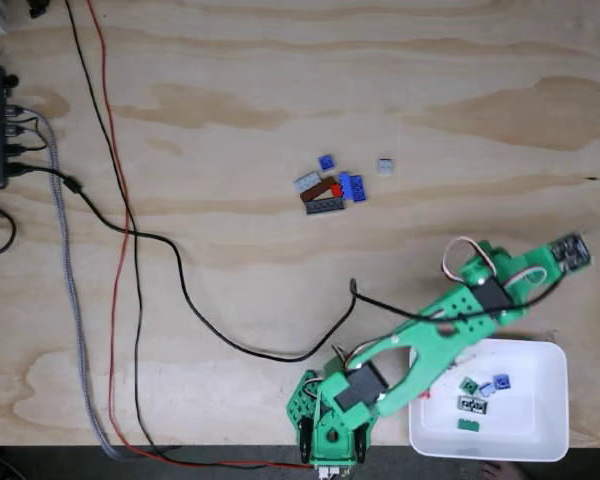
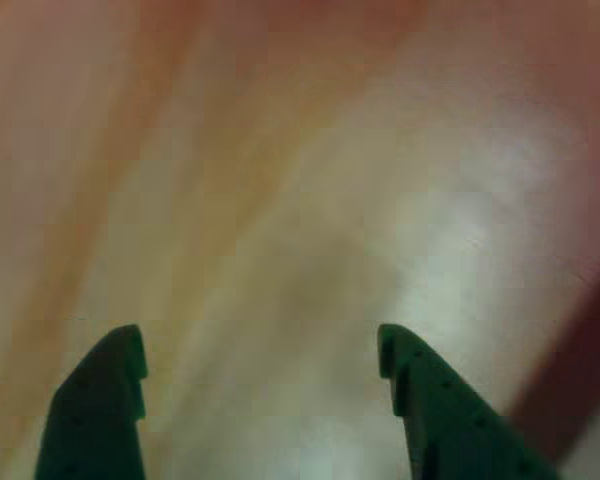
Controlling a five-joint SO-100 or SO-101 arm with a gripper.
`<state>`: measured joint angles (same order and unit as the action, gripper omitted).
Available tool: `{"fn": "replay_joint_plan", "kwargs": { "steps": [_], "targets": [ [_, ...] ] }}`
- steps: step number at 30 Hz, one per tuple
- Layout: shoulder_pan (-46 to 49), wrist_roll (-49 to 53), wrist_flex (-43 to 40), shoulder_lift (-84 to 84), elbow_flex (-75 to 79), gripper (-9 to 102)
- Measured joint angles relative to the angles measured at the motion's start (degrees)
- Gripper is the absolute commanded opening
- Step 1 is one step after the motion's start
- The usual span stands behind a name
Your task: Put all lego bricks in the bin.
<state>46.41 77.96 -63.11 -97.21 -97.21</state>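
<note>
Now, in the fixed view, the green arm [image 1: 420,335] is seen stretched from its base at the bottom edge up and to the right, across the upper left corner of the bin [image 1: 540,440]; the bin sits at the lower right of the wooden table [image 1: 280,80], and a few lego bricks are already lying inside it, a blue one [image 1: 501,381], a green one [image 1: 469,425] and a couple of darker ones beside them. A cluster of bricks [image 1: 330,190] is left on the bare wood near the middle of the table, well apart from the bin, with a small grey brick [image 1: 385,166] lying just to its right; black and red cables [image 1: 120,230] are trailed across the left half of the table.

In the other view, blurred at close range, the gripper [image 2: 260,355] is shown with its two green fingertips [image 2: 115,370] set wide apart and nothing held between them; only soft-focus wood grain is made out beyond.

So a drop-off is judged to be just finished, and a fresh fetch is in hand; the arm is to be swung left toward the cluster, the open jaws lowered over a single brick at its edge; care is called for, since the pieces lie touching and a neighbour may be nudged.
</note>
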Motion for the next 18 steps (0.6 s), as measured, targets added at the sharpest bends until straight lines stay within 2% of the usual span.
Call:
{"fn": "replay_joint_plan", "kwargs": {
  "steps": [3,9,13,18],
  "targets": [
    [-11.34,-0.88,13.97,6.5,-0.53,26],
    [-20.74,1.76,27.69,11.6,-8.35,25],
    [-25.66,4.13,35.07,14.06,-13.36,24],
    [-29.79,5.62,38.32,16.17,-13.97,24]
  ]
}}
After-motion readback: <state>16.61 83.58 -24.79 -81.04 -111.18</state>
